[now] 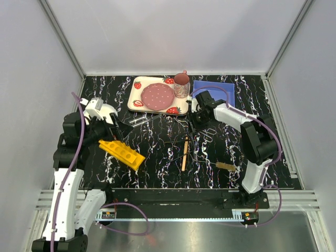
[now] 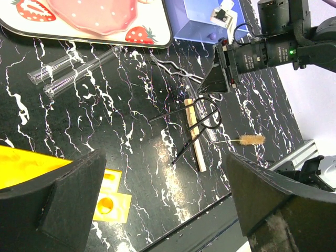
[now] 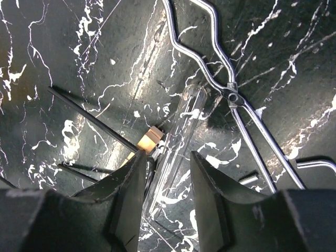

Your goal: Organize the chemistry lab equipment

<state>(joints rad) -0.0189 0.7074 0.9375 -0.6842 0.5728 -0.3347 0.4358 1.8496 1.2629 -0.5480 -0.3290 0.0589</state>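
My right end effector: jaws apart, straddling a smooth clear glass tube lying just beside the wire tongs on the glossy black marbled worktop. Left end effector is spread wide; yellow holed rack well left of the tongs.

Bright overhead light throws white glare on the glossy tabletop

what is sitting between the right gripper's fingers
A clear glass tube lies between the fingers of the right gripper, with a slim gap on each side. The right wrist view shows it.
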